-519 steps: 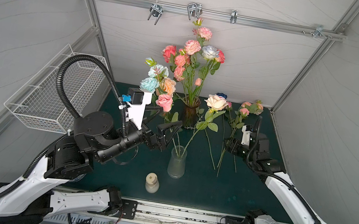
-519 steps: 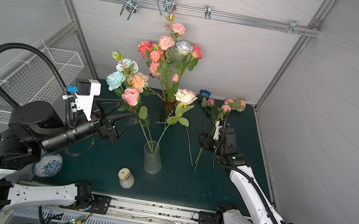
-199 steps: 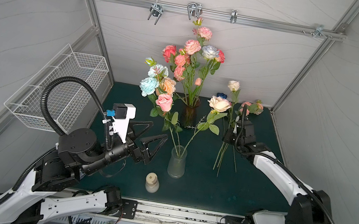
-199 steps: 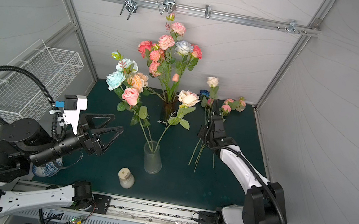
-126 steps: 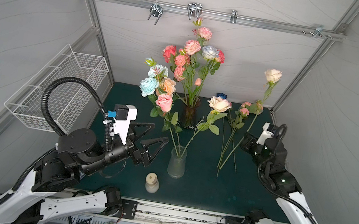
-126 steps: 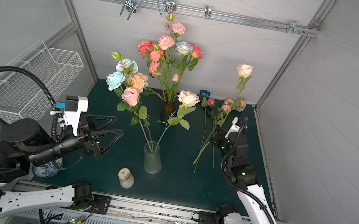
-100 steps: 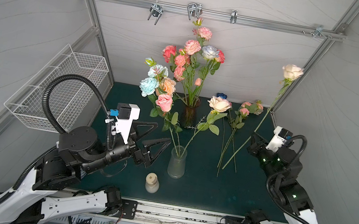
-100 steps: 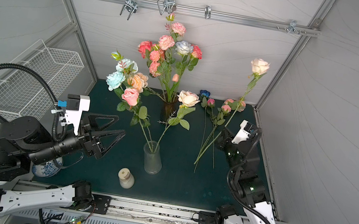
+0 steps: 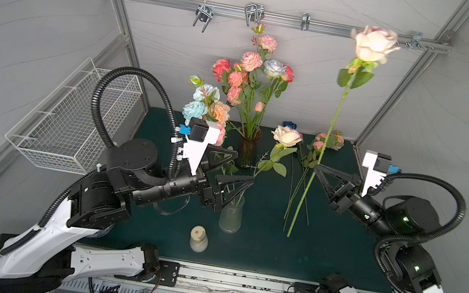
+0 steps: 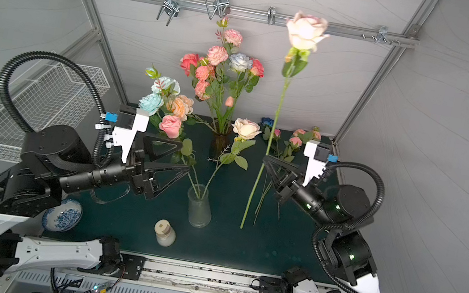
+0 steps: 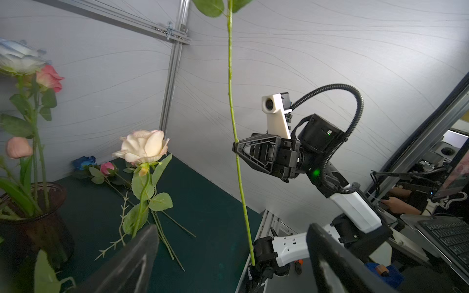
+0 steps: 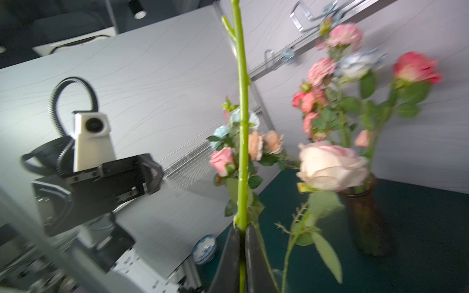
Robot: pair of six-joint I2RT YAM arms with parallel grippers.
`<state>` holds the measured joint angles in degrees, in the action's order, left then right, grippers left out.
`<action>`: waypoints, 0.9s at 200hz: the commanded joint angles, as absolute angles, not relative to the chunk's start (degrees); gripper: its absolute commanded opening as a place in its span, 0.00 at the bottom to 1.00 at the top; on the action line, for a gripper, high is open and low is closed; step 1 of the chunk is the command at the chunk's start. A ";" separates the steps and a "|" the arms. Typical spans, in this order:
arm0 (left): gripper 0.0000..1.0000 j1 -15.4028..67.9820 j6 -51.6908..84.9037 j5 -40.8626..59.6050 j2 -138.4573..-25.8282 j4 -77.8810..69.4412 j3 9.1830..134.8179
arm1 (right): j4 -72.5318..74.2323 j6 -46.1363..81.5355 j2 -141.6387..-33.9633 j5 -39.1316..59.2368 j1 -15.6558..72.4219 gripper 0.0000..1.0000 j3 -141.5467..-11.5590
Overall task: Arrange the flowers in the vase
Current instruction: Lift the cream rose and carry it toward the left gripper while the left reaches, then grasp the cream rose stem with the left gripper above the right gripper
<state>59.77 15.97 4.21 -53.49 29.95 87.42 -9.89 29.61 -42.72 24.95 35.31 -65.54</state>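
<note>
At the near edge of the bench (image 9: 257, 249) stands a small cream bottle (image 9: 199, 239), with a blue-and-white bowl (image 10: 62, 214) to its left, partly under the left arm. Just beyond the bottle is the clear glass vase (image 9: 231, 215). It holds leaning stems topped by a cream rose (image 9: 286, 135), a pink rose (image 10: 170, 125) and pale blue and peach blooms (image 10: 166, 99).

The left pincer (image 9: 244, 167) hovers above and just left of this vase, spread wide and holding nothing. The right pincer (image 9: 316, 170) is raised on the right side and pressed together on the green stem of a long cream-pink rose (image 9: 371, 44). The stem stands nearly upright and apart from both vases, well right of the clear one. Its bloom is high, level with the rail on the far wall, and its lower end hangs below the pincer.

Farther back on the right, loose flowers (image 9: 325, 140) lie flat on the bench, small pink blooms and 1 deep blue bloom (image 9: 289, 125). At the far middle a brown vase (image 9: 248, 151) holds a tall bunch of pink, coral and pale blue blooms (image 9: 254, 66). A white wire basket (image 9: 77, 123) hangs on the left wall.
</note>
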 commanded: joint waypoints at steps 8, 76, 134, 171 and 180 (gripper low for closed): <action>0.93 59.68 14.55 7.78 -54.99 27.96 89.77 | -11.15 24.65 -46.67 27.81 46.50 0.00 -68.95; 0.76 59.68 13.80 6.47 -56.61 28.76 91.19 | -10.78 20.19 -51.23 23.31 60.03 0.00 -69.63; 0.34 59.68 11.80 4.73 -55.63 29.35 92.69 | -12.08 18.83 -51.44 22.62 61.85 0.00 -67.73; 0.02 59.68 10.54 2.67 -56.05 30.32 93.94 | -12.88 18.20 -51.24 20.59 61.88 0.00 -66.77; 0.00 59.68 10.03 1.83 -56.15 30.63 94.24 | -13.12 18.19 -51.18 19.89 61.91 0.00 -66.53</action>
<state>59.68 12.23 3.79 -56.18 31.16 91.50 -12.08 19.40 -51.59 22.17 61.54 -67.44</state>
